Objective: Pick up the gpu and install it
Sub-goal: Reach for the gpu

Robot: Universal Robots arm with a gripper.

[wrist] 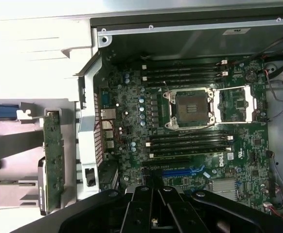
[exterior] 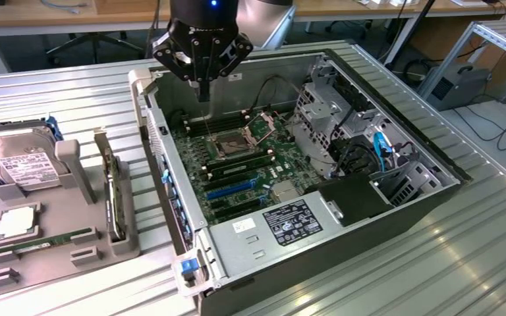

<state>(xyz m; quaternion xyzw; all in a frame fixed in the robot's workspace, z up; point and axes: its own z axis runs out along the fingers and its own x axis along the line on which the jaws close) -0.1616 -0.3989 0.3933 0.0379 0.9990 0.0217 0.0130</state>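
Note:
The gpu [exterior: 109,191] stands on edge in the grey holder [exterior: 60,257] at the exterior view's left, outside the computer case; the wrist view shows it as a thin board [wrist: 53,160] with a silver end bracket. My gripper [exterior: 203,89] hangs above the far corner of the open case, over the motherboard [exterior: 235,164], well apart from the gpu. Its fingers are shut together with nothing between them. In the wrist view the gripper [wrist: 154,190] points down over the board near the blue slot [wrist: 183,171].
The holder also carries a silver hard drive [exterior: 24,164], a square chip [exterior: 18,224] and a green memory stick [exterior: 51,240]. Inside the case [exterior: 411,197] are the open processor socket [exterior: 235,141], drive cages [exterior: 332,112], cables and a silver-grey power supply [exterior: 292,224].

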